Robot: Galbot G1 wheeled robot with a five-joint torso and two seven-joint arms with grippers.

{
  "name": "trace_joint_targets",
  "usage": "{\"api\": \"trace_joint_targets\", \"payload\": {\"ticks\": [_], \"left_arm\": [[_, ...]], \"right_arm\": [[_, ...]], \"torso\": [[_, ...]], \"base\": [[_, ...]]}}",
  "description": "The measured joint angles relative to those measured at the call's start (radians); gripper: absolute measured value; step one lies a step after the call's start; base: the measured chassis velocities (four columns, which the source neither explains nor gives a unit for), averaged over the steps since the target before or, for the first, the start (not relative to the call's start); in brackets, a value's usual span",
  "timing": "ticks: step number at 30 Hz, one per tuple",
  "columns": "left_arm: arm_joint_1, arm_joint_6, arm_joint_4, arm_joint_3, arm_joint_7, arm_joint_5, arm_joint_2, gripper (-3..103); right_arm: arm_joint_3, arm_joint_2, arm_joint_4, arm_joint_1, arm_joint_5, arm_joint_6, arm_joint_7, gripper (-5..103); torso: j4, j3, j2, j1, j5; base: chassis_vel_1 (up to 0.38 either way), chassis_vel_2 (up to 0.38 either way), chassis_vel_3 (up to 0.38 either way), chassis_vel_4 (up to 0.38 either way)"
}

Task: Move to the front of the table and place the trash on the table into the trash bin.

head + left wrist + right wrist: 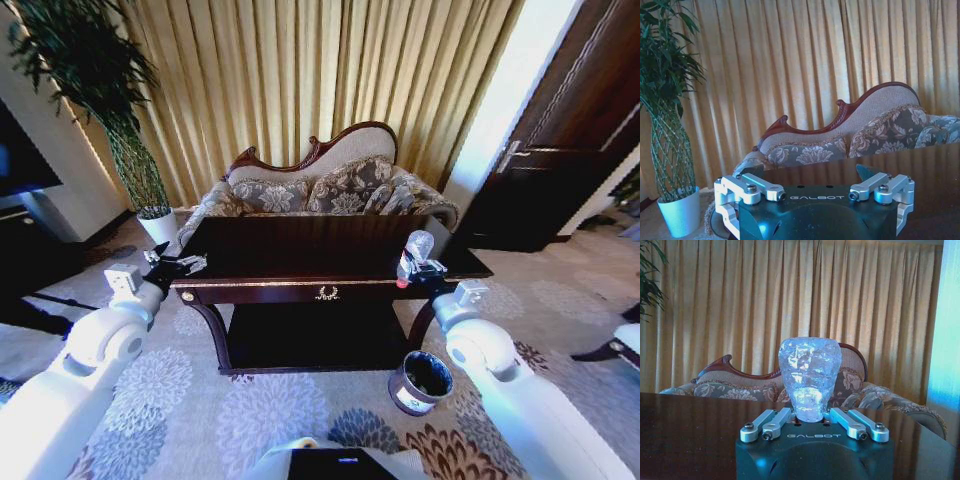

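Observation:
The dark glossy table [300,255] stands straight ahead, its top [690,425] bare apart from the bottle. My right gripper [424,270] is at the table's right front edge, shut on the trash, a clear plastic bottle [414,252] with a red label. That bottle [810,375] stands up between the right gripper's [811,416] closed-in jaws. My left gripper [176,265] hovers at the table's left front corner, and the left gripper [815,192] is open with nothing in it. The trash bin [421,382] sits on the carpet below the right gripper, beside the table's right front leg.
A patterned sofa [320,190] stands right behind the table, against gold curtains. A tall plant in a white pot [158,225] is at the back left. A dark door [560,150] is at the right. Patterned carpet lies open in front of the table.

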Motion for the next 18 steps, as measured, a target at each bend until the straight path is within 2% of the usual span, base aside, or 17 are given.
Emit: {"api": "trace_joint_targets", "payload": {"ticks": [18], "left_arm": [[-0.001, -0.001, 0.003, -0.001, 0.004, 0.001, 0.004, 100]], "right_arm": [[-0.004, 0.005, -0.036, 0.013, 0.005, 0.002, -0.004, 19]], "torso": [[-0.0001, 0.000, 0.000, 0.000, -0.0001]], "base": [[0.096, -0.090, -0.092, 0.094]]}}
